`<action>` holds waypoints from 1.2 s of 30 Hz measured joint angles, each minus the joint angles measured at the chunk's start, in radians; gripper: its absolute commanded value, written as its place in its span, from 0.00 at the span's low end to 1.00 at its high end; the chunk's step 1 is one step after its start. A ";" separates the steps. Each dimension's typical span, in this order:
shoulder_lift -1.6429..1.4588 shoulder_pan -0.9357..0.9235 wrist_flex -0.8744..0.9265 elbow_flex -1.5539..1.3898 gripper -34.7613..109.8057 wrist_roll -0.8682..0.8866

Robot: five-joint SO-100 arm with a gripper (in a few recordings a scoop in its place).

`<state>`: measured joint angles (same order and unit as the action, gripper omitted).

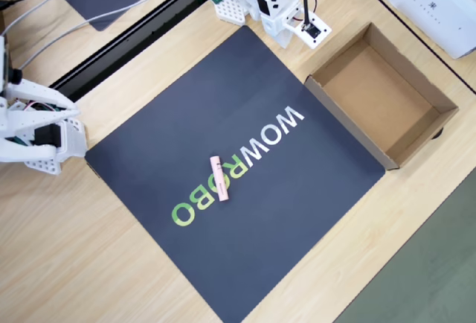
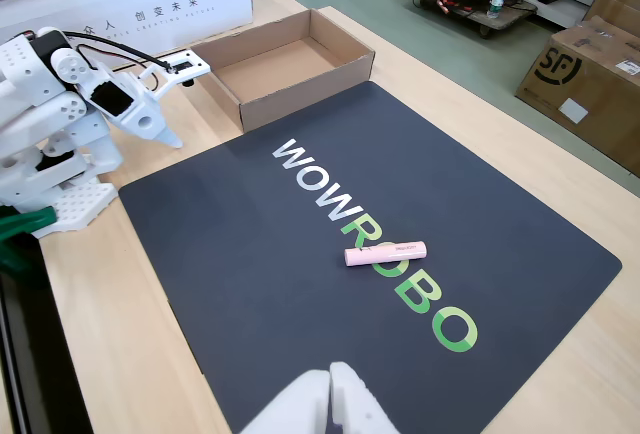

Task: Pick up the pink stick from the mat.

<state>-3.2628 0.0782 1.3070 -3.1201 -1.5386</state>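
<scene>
Overhead view: the large square dark navy mat (image 1: 223, 114) with white and green "WOWROBO" lettering lies turned at an angle on the pale wooden surface (image 1: 89, 263), so the lettering runs diagonally.
Task item: the short, slim pale-pink stick (image 1: 220, 179) lies flat on the mat, across the green "R" and "O" near the mat's middle; nothing touches it.
Stick, fixed view: the stick (image 2: 386, 252) rests nearly crosswise to the line of letters, both ends free, which leaves its long sides open to a grasp from above.
Arm: the white five-joint arm sits folded at its base by the mat's far corner, well apart from the stick; this reads as a rest pose, approach not yet begun.
Gripper: the white two-finger gripper (image 2: 165, 104) points down and toward the mat's edge; its fingers appear pressed together, holding nothing.
Box: an open brown cardboard box (image 1: 416, 77) stands just beside the mat's edge, likely a drop point, though the task names none.
Judgement: the stick's central, unobstructed position favours a straight reach; the gripper must spread first.
</scene>
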 measured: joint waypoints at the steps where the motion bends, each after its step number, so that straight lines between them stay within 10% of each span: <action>1: 0.000 0.000 0.000 0.000 0.24 0.000; 36: 0.011 -0.020 -0.120 0.155 0.24 -0.012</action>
<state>-3.2520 0.0583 1.1873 -2.9652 -1.5509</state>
